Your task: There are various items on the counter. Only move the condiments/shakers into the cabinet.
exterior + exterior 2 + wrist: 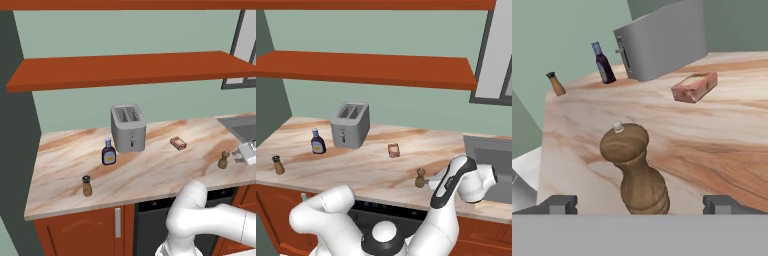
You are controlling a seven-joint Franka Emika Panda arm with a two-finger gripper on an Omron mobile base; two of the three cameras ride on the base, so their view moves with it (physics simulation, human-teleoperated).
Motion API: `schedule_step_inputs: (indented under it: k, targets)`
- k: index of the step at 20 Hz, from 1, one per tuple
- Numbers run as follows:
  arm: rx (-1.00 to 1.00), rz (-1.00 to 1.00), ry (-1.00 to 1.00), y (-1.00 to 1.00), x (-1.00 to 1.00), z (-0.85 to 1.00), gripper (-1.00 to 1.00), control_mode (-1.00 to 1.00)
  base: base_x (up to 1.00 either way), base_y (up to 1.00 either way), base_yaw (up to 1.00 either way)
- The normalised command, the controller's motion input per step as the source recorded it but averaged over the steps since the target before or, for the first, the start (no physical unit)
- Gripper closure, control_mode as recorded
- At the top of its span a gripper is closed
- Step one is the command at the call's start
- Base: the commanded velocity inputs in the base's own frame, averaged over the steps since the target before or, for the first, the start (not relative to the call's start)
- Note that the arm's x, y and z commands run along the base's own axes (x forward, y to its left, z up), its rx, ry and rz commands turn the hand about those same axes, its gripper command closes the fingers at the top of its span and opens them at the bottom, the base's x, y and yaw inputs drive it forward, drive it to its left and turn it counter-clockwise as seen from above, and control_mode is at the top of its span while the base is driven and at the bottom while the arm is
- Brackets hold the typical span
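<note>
the gripper (640,204) hangs low over the counter (150,175) near its front edge, its two fingers spread wide on either side of the brown mill (634,170), which stands upright between them untouched, its base cut off at the bottom of the hand view. beyond it lies the small orange-brown block (695,87), then the grey toaster (662,42), its top cropped, with the dark sauce bottle (603,63) just beside it and the light-wood shaker (556,83) further off. above hangs the bare cabinet shelf (130,69), its right end running in front of a grey frame.
</note>
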Motion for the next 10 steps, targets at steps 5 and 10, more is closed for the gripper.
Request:
schedule_step_inputs:
  k: [5,10]
  targets:
    - [0.00,0.00,0.00,0.08,0.00,-0.01,-1.00,-1.00,0.00,0.00,0.00]
    - [0.00,0.00,0.01,0.20,0.00,0.00,-1.00,-1.00,0.00,0.00,0.00]
